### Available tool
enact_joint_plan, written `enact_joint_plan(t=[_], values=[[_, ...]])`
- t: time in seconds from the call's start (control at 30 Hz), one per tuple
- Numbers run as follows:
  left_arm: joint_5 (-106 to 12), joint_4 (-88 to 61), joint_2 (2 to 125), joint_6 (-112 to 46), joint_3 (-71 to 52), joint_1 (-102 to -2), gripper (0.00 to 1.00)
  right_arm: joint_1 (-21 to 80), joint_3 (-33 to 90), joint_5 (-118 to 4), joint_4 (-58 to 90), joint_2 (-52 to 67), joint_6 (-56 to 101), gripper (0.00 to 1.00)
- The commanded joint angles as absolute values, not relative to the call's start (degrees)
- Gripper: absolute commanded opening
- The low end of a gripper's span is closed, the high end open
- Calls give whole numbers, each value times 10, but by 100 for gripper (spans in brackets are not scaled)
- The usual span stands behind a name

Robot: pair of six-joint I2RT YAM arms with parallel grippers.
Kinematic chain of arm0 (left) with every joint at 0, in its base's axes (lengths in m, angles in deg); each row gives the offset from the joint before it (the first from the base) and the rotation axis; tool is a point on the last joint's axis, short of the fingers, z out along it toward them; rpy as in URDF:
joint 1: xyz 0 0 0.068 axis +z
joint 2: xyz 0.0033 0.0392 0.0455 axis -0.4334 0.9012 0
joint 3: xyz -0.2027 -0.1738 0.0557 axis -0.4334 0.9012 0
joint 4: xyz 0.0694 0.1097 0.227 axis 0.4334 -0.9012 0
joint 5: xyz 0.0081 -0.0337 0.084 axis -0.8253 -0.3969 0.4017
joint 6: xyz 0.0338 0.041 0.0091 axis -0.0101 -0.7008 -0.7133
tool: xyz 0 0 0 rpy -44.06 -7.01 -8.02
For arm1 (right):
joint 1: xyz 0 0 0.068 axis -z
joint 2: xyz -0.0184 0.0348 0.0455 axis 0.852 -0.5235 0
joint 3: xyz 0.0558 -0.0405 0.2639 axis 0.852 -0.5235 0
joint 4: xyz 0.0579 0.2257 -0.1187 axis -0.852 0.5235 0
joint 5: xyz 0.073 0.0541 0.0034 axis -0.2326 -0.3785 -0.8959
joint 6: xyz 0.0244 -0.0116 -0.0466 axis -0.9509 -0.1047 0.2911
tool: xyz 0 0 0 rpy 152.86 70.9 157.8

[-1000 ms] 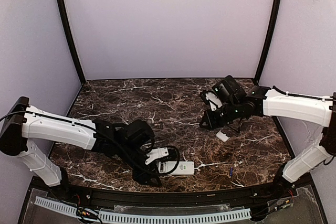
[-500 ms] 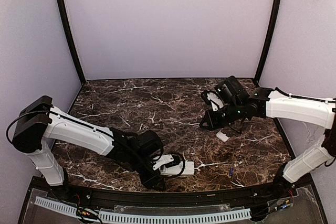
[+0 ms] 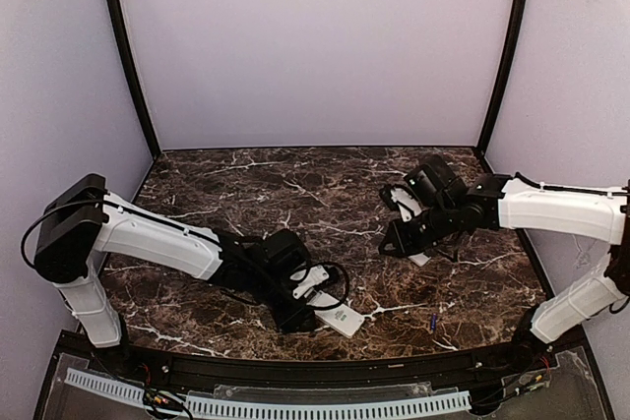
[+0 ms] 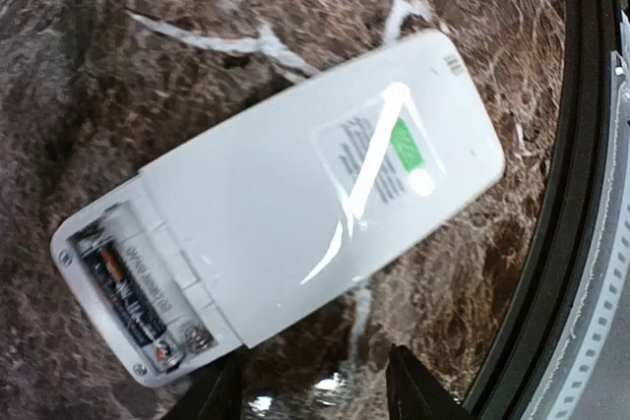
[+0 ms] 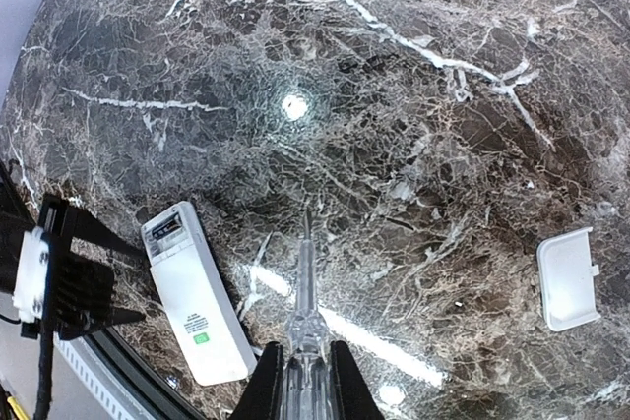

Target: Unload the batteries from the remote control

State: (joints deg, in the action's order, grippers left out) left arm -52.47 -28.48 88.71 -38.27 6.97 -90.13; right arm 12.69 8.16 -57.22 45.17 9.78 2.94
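Observation:
The white remote control (image 4: 295, 194) lies label side up and slanted on the marble, near the front edge (image 3: 342, 321). Its end compartment is uncovered, and one dark battery (image 4: 128, 287) sits inside beside a bare spring. My left gripper (image 4: 313, 395) is open just short of the remote's long side, with nothing between its fingers. Another small blue-purple battery (image 3: 433, 322) lies loose at the front right. My right gripper (image 5: 303, 381) is shut on a clear pointed tool (image 5: 305, 292), held above the table right of the remote (image 5: 197, 307).
The small white cover piece (image 5: 568, 277) lies on the marble under the right arm (image 3: 419, 259). The table's black front rail (image 4: 576, 194) runs close past the remote's label end. Purple walls enclose the back and both sides.
The remote has turned from lying along the front edge to a slant, its label end nearer the rail. My left arm swung right and its jaws widened slightly. The right gripper dropped a little.

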Motion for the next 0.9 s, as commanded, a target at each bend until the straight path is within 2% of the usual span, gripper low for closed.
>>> enact_joint_plan(t=[0.0,0.3,0.47,0.67,0.8,0.87], values=[[-509,-288,902,-416,47,-867,51,131,66,-591,447,109,33,0],[-546,-280,961,-446,-39,-850,55,131,56,-593,448,121,23,0],[-561,-278,1005,-473,-91,-847,63,131,57,-587,452,125,24,0],[-571,-305,1040,-484,-148,-845,68,131,58,-572,470,132,16,0],[-539,-330,1023,-469,-138,-846,77,131,59,-564,482,139,5,0],[-522,-330,1000,-456,-118,-846,86,131,59,-563,486,143,2,0]])
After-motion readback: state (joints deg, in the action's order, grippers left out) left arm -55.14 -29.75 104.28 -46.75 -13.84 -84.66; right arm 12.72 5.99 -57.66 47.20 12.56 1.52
